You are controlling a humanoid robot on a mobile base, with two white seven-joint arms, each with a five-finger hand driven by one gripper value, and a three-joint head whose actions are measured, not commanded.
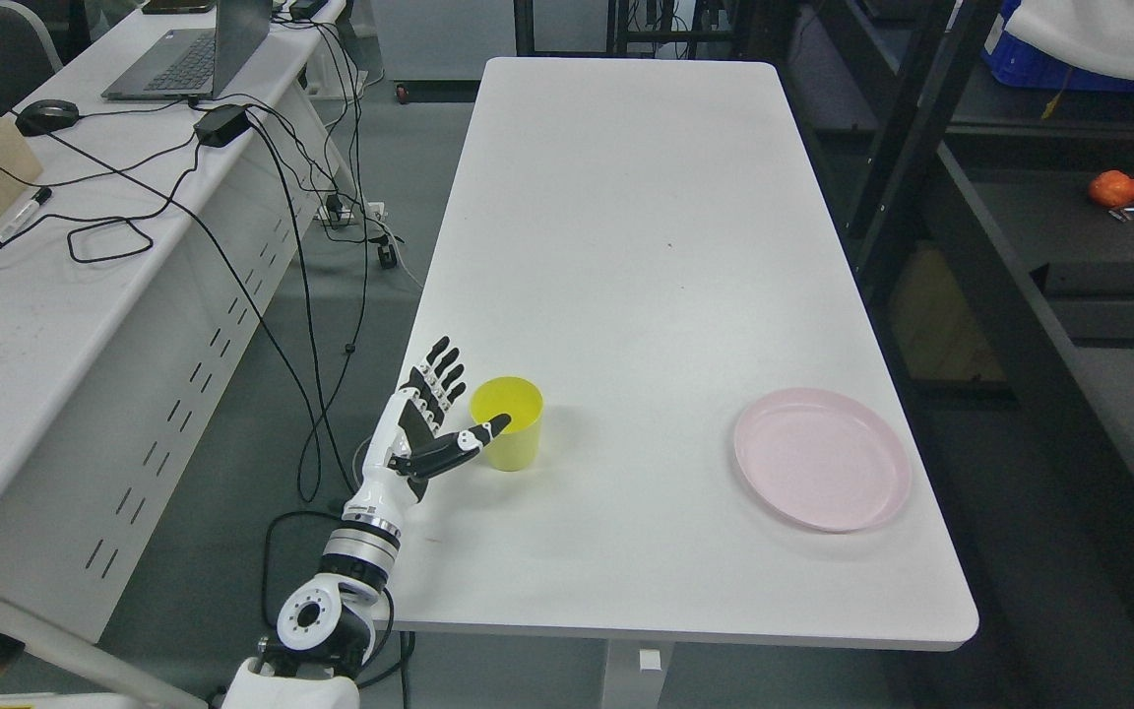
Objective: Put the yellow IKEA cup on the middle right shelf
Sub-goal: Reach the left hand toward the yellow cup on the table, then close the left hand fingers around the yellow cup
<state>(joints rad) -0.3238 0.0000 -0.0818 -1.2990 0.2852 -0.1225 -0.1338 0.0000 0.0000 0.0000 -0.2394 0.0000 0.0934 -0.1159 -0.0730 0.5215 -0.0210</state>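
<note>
The thumb (469, 442) of the left hand (424, 428) covers part of the cup (511, 425) wall, so contact cannot be confirmed. The laptop (195, 49) is cut by the top edge. The orange object (1123, 188) on the shelf (1069, 226) is too small to identify.

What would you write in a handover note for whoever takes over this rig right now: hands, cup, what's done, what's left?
Left hand: open, fingers spread, right beside the yellow cup on its left, thumb reaching across the front of it; no closed grasp yet.
Right hand: not in view.
Yellow cup: upright near the left edge of the white table, not lifted.
Pink plate: on the table towards the near right, apart from the cup.
Dark shelving stands along the table's right side.
Done: the hand is at the cup.
Left: close on the cup, lift, carry it across to the middle right shelf, set it down.
</note>
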